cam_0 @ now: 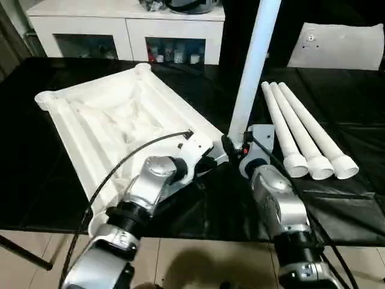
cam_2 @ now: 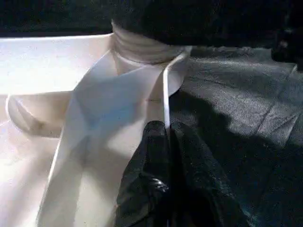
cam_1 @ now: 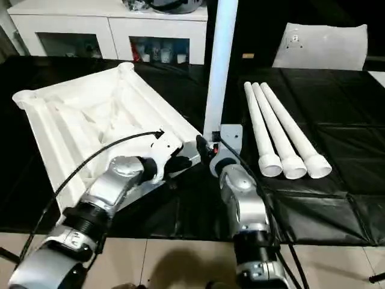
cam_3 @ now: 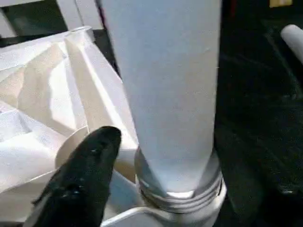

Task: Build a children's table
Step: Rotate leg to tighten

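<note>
1. Left eye view: the children's table top point(cam_0: 114, 120) lies upside down, ribbed underside up, on the black-covered tabletop point(cam_0: 337, 138), probably so the corner sockets face up for the legs.
2. One leg point(cam_0: 252, 72) stands upright in the near corner socket point(cam_3: 175, 198); threads show at its base in the right wrist view, so it looks partly screwed in.
3. Three spare legs point(cam_0: 304, 129) lie side by side, well apart from the top, on the robot's right.
4. Right end effector point(cam_0: 236, 149) sits at the upright leg's base; one black finger point(cam_3: 78, 179) stands beside the leg, not touching, so its grip looks loose.
5. Left end effector point(cam_2: 166, 137), as the left wrist view shows, pinches the rim point(cam_2: 165, 85), narrow, probably steadying the top.
</note>
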Tool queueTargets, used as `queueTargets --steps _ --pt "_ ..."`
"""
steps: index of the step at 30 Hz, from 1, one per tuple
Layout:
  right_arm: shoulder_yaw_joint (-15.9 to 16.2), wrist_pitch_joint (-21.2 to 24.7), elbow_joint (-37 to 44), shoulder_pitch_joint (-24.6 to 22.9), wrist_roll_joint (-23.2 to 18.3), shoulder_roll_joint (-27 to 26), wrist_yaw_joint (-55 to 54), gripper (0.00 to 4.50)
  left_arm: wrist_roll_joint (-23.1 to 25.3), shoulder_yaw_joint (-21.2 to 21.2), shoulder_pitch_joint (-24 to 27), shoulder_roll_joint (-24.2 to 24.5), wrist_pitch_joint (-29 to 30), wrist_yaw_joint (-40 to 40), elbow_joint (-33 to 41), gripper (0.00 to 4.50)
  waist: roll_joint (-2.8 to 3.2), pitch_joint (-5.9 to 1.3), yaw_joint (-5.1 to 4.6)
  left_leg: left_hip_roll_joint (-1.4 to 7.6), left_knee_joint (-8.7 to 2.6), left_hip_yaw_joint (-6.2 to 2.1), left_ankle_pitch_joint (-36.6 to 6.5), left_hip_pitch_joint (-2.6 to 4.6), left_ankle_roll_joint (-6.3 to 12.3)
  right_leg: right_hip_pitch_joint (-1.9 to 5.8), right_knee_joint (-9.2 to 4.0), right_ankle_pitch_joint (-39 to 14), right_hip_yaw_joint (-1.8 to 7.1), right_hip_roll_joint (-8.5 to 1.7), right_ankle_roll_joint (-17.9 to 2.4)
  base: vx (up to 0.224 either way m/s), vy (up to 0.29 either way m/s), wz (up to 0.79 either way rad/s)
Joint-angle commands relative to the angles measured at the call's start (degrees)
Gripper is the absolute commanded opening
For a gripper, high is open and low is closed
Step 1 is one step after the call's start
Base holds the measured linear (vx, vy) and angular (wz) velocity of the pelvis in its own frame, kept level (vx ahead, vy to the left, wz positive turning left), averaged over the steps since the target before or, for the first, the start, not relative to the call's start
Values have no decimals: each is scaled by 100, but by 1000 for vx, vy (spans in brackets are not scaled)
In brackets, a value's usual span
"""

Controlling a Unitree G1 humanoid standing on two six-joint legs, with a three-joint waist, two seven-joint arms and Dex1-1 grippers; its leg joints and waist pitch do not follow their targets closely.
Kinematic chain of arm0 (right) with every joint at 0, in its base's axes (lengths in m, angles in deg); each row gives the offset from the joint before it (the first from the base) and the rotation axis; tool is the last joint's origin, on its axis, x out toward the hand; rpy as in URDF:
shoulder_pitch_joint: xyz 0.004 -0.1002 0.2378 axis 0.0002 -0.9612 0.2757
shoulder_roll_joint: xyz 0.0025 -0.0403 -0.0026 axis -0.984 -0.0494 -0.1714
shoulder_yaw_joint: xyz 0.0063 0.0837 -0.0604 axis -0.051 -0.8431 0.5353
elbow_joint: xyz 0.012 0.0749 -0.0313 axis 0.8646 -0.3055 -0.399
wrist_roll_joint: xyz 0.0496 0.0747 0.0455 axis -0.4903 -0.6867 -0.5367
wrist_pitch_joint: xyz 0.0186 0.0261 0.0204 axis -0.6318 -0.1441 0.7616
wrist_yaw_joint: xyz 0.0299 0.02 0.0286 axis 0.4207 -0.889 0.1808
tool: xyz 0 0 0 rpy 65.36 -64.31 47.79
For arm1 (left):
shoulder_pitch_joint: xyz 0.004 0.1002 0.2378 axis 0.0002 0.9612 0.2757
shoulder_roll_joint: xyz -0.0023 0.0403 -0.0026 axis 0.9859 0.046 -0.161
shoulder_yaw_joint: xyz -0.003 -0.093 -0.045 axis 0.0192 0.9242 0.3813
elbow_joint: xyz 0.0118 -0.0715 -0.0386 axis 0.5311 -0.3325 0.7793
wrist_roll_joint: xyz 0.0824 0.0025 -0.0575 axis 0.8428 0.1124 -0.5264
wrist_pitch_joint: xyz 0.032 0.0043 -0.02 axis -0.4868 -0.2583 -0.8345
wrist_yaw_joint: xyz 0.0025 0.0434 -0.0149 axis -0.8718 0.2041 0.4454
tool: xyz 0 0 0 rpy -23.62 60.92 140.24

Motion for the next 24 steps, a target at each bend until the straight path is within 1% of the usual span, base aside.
queueTargets --steps 1,2,3,4,5,6,7,8,9,10,11,12,13,14,15,16,17,18,19,20,21,23,24 --pt "328 92 -152 -144 66 -8 157 370 -78 -124 -2 -90 -296 -102 137 0 -101 -330 38 361 -428 -128 -1573 32 238 139 -434 -2232 344 -433 -784 0 0 0" --pt "237 71 26 -228 -44 52 237 374 -67 -118 9 -48 -388 -124 115 0 -105 -344 59 363 -421 -121 -1505 31 241 164 -421 -2215 347 -437 -804 0 0 0" --pt "153 78 168 -287 -139 74 280 378 -58 -112 13 -20 -446 -127 94 0 -94 -349 79 366 -420 -120 -1462 28 256 173 -413 -2166 345 -435 -805 0 0 0" --pt "96 58 333 -359 -155 112 266 378 -49 -103 12 9 -497 -127 60 0 -91 -352 110 377 -411 -105 -1383 45 286 157 -407 -2009 357 -422 -807 0 0 0" --pt "35 3 597 -485 -143 184 244 388 -16 -71 2 37 -578 -28 -11 0 -99 -363 113 379 -409 -103 -1326 36 293 167 -382 -1899 357 -417 -835 0 0 0" --pt "40 12 763 -562 -112 227 244 406 -16 -49 -7 41 -671 14 -54 0 -109 -369 137 374 -402 -103 -1169 2 322 200 -348 -1677 355 -403 -847 0 0 0" --pt "37 2 910 -631 -105 252 254 414 -88 22 -9 17 -700 10 -83 0 -117 -385 143 368 -390 -102 -1038 -10 347 212 -311 -1495 351 -396 -889 0 0 0" --pt "37 2 910 -631 -105 252 254 418 -88 22 -9 17 -700 10 -83 0 -115 -396 157 366 -374 -96 -953 -2 367 213 -300 -1385 353 -395 -904 0 0 0" --pt "35 -6 1008 -676 -100 268 259 418 -143 73 -10 0 -716 -4 -100 0 -124 -412 158 355 -355 -97 -766 -34 422 232 -252 -1115 353 -397 -977 0 0 0" --pt "28 -5 1155 -755 -153 307 321 426 -251 161 -3 -14 -754 -23 -84 27 -113 -428 170 351 -335 -90 -654 -34 476 227 -226 -974 347 -389 -1025 0 0 0" --pt "15 -12 1285 -831 -213 341 361 434 -400 266 12 -35 -719 -79 -39 44 -120 -428 180 345 -316 -77 -569 -46 557 223 -219 -852 347 -384 -1047 0 0 0" --pt "13 -28 1382 -893 -264 374 413 443 -506 334 30 -47 -672 -127 12 55 -122 -415 185 339 -317 -72 -569 -56 592 226 -225 -872 343 -381 -1050 0 0 0" --pt "21 135 1582 -995 -362 420 505 443 -644 399 85 -33 -697 -253 146 55 -116 -413 209 349 -317 -74 -645 -48 612 222 -236 -996 337 -399 -1087 0 0 0" --pt "25 217 1669 -1039 -401 436 543 448 -695 416 108 -24 -716 -307 198 55 -110 -413 212 357 -323 -75 -682 -50 615 227 -244 -1047 334 -396 -1103 0 0 0" --pt "51 351 1768 -1094 -410 482 587 450 -762 463 141 -21 -738 -324 267 61 -130 -408 199 376 -329 -78 -771 -42 592 209 -244 -1120 328 -371 -1095 0 0 0" --pt "103 448 1888 -1174 -427 560 685 450 -900 569 187 -2 -744 -354 388 82 -128 -410 191 387 -335 -83 -829 -29 555 194 -238 -1142 327 -366 -1112 0 0 0" --pt "134 482 1944 -1217 -430 605 738 450 -976 631 211 6 -741 -362 451 82 -123 -405 188 384 -338 -88 -838 -36 537 201 -235 -1148 324 -362 -1107 0 0 0" --pt "158 539 1982 -1251 -419 643 764 450 -1044 710 227 25 -709 -351 513 93 -141 -401 193 389 -334 -82 -839 -37 510 210 -233 -1129 330 -369 -1103 0 0 0" --pt "198 665 2043 -1310 -391 712 796 450 -1173 879 252 72 -624 -315 636 95 -147 -401 191 383 -332 -81 -840 -45 501 219 -226 -1124 329 -375 -1112 0 0 0" --pt "245 709 2055 -1331 -367 771 858 450 -1216 1003 254 164 -509 -261 728 97 -151 -398 184 378 -331 -75 -859 -43 498 208 -239 -1160 331 -371 -1092 0 0 0" --pt "342 826 2086 -1363 -343 880 996 450 -1220 1217 248 382 -315 -112 879 97 -162 -400 173 373 -334 -80 -890 -45 453 225 -231 -1232 321 -368 -1065 0 0 0" --pt "432 948 2138 -1388 -343 963 1093 450 -1124 1325 233 564 -240 31 936 97 -160 -387 142 359 -334 -83 -952 -47 417 220 -245 -1370 318 -351 -964 0 0 0" --pt "565 1070 2175 -1409 -322 1053 1206 450 -969 1379 231 795 -224 188 975 97 -154 -396 128 352 -323 -86 -932 -33 380 213 -250 -1427 317 -341 -902 0 0 0"
